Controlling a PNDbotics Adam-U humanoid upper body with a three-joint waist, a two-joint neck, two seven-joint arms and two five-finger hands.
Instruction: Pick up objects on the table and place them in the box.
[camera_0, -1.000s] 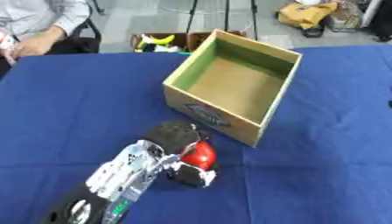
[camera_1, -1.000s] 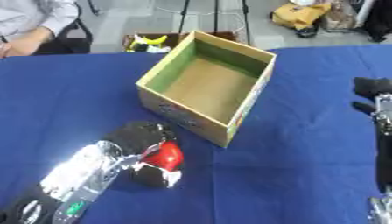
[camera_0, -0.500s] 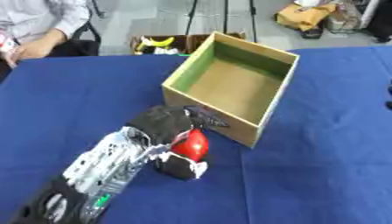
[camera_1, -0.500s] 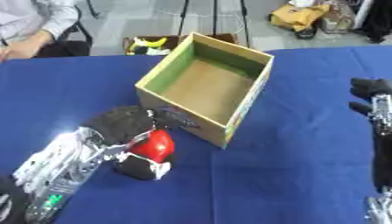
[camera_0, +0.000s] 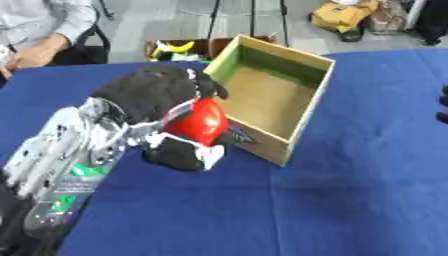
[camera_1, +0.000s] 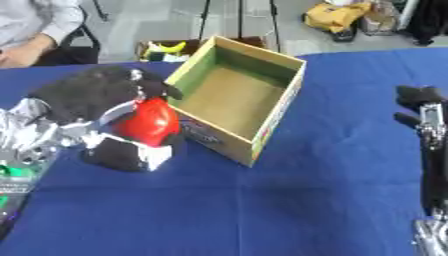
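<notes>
- left hand (camera_0: 162, 107) fingers curled round red object (camera_0: 199, 122), just beside box (camera_0: 307, 95) near wall
- right hand (camera_1: 418, 102) at right edge, can't tell fingers' state

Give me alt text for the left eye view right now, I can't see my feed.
The robot's left hand, black with silver joints, is curled round a red rounded object, just left of an open cardboard box with green inner walls. The box is on a blue tablecloth; the box looks empty inside.
</notes>
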